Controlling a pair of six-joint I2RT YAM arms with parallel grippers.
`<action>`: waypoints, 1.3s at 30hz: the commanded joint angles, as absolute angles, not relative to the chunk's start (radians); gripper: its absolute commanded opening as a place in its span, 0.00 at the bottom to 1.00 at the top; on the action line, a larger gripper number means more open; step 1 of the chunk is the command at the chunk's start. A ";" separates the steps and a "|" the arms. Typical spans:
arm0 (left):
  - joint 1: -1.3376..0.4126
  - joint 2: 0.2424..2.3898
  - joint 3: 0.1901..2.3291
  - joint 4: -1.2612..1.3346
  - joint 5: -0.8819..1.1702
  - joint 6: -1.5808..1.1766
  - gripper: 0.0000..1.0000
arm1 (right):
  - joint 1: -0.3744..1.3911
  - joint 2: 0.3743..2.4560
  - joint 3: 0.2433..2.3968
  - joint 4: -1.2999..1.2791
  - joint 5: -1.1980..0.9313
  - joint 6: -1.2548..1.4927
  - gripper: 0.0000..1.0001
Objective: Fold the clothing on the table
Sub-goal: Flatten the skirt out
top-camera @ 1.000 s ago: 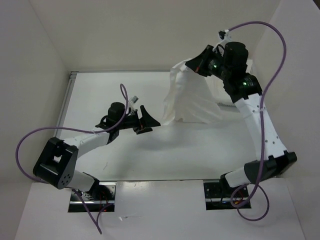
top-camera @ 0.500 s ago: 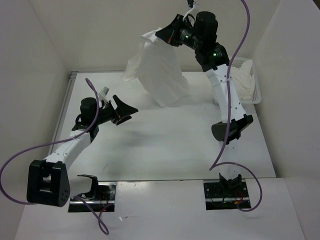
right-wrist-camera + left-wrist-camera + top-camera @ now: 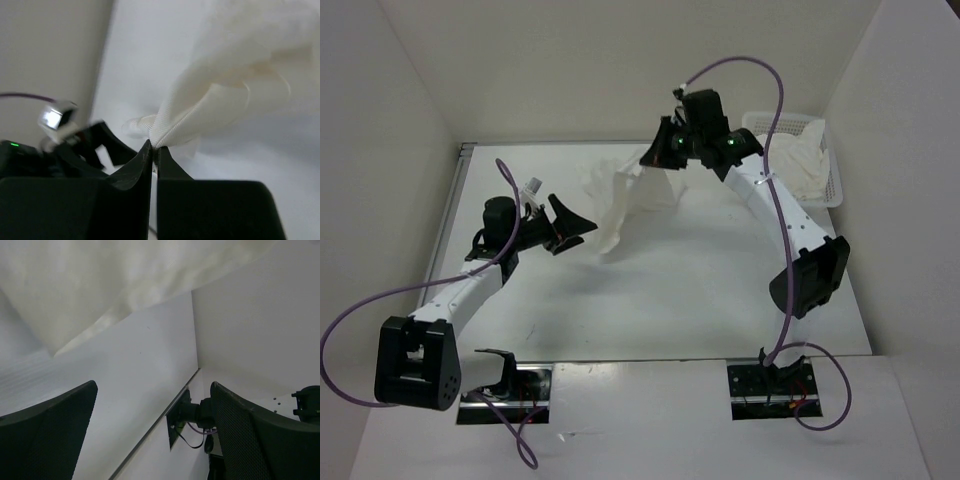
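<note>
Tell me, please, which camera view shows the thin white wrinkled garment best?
Top external: the whole thin white wrinkled garment hangs from the shut right gripper. Right wrist shows its pinched edge and a broad stretch of cloth; left wrist, a blurred patch.

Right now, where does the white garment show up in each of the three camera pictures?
Top external: the clothing hangs from the right gripper at centre back, draping down toward the table.
Left wrist: it is the blurred white fabric across the top, beyond the open left gripper.
Right wrist: it fills the upper right, its edge pinched in the shut right gripper.
Shared landmark: the white table, seen beneath the clothing in all three.
</note>
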State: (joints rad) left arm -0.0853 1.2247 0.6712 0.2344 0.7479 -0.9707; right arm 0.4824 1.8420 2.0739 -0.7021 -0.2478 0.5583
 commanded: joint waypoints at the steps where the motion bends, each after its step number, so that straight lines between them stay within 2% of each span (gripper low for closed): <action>1: -0.078 1.233 0.666 0.270 0.779 -0.939 1.00 | 0.399 1.637 1.733 -0.571 -0.288 0.597 0.00; 4: -0.078 1.244 0.655 0.270 0.779 -0.939 1.00 | 0.371 1.519 1.547 -0.557 -0.288 0.597 0.00; 6: -0.078 1.268 0.655 0.270 0.791 -0.930 1.00 | 0.359 1.438 1.339 -0.546 -0.301 0.597 0.00; 10: -0.078 1.292 0.644 0.291 0.801 -0.930 1.00 | 0.313 1.304 1.165 -0.546 -0.259 0.607 0.00; 16: -0.152 1.367 0.618 0.267 0.758 -0.902 1.00 | 0.295 1.224 1.010 -0.600 -0.166 0.650 0.00; 22: -0.193 1.431 0.583 0.287 0.694 -0.914 1.00 | 0.285 1.224 0.959 -0.591 -0.081 0.670 0.02; 26: -0.202 1.456 0.516 0.368 0.641 -0.963 0.88 | 0.224 1.233 0.968 -0.572 -0.071 0.661 0.02; 27: -0.202 1.465 0.484 0.389 0.631 -0.977 0.80 | 0.210 1.233 0.968 -0.572 -0.083 0.652 0.02; 30: -0.202 1.505 0.471 0.454 0.609 -1.008 0.76 | 0.176 1.224 0.968 -0.563 -0.112 0.643 0.02; 33: -0.202 1.586 0.483 0.500 0.595 -1.028 0.66 | 0.163 1.215 0.968 -0.552 -0.123 0.643 0.02; 36: -0.242 1.714 0.526 0.618 0.620 -1.087 0.49 | 0.163 1.195 0.933 -0.552 -0.132 0.652 0.02; 39: -0.290 1.759 0.552 0.663 0.620 -1.121 0.48 | 0.163 1.195 0.894 -0.529 -0.143 0.663 0.02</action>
